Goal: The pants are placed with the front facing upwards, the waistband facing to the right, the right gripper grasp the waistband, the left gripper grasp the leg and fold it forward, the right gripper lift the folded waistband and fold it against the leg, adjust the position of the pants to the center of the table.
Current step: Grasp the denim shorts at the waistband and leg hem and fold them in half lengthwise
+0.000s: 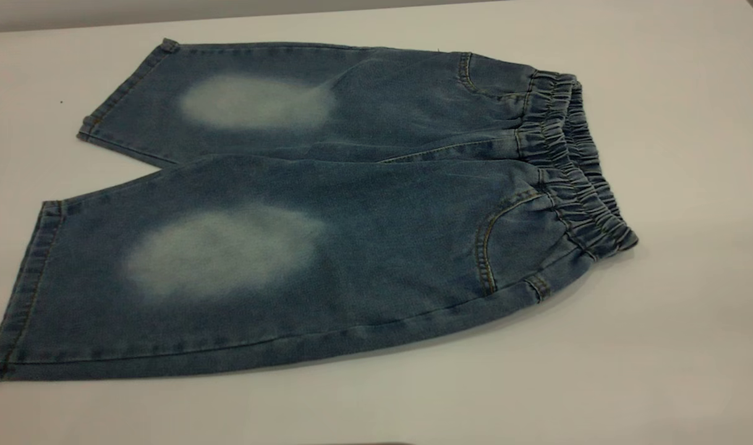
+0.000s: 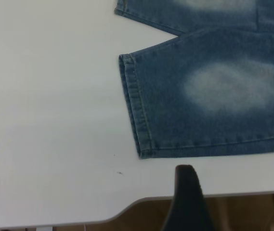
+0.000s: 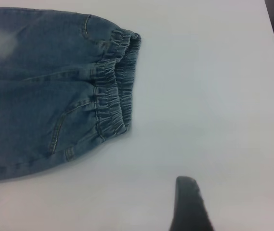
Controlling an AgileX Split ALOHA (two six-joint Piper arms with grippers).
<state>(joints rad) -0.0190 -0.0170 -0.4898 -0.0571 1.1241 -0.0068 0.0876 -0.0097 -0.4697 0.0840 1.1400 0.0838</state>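
the pants (image 1: 327, 204) lie flat and unfolded on the table (image 1: 679, 346), front up, with the waistband (image 1: 568, 161) at their right end and both leg hems at their left end. each leg shows a pale faded oval. the two legs part in a narrow v near the hems, and the nearer leg's hem reaches the exterior view's left edge. bare table runs wide beyond the waistband and along the nearer side of the pants. one dark finger (image 2: 187, 202) of the left gripper hangs off the pants, just beside the nearer leg's hem corner, over the table's edge. one dark finger (image 3: 189, 207) of the right gripper hovers over bare table, apart from the waistband. with only one finger showing for each, i cannot tell how either set of jaws stands.
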